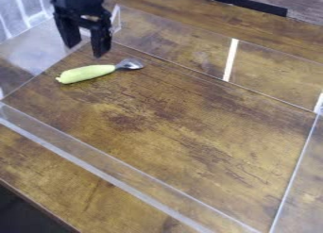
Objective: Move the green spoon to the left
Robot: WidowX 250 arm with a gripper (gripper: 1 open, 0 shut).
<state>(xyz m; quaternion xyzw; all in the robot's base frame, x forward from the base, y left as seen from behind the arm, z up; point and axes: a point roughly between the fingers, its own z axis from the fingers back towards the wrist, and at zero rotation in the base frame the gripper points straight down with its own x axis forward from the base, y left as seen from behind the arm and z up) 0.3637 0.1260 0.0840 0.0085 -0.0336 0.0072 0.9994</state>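
Observation:
The green spoon (pixel 94 72) lies flat on the wooden table near the far left, its yellow-green handle pointing left and its small silver head pointing right. My gripper (pixel 82 39) hangs just above and behind the spoon, apart from it. Its two black fingers stand open with nothing between them.
A clear plastic wall (pixel 151 185) with a shiny rim runs round the wooden work area (pixel 190 114). A dark object (pixel 265 1) sits at the far edge on the right. The near left corner lies outside the clear wall.

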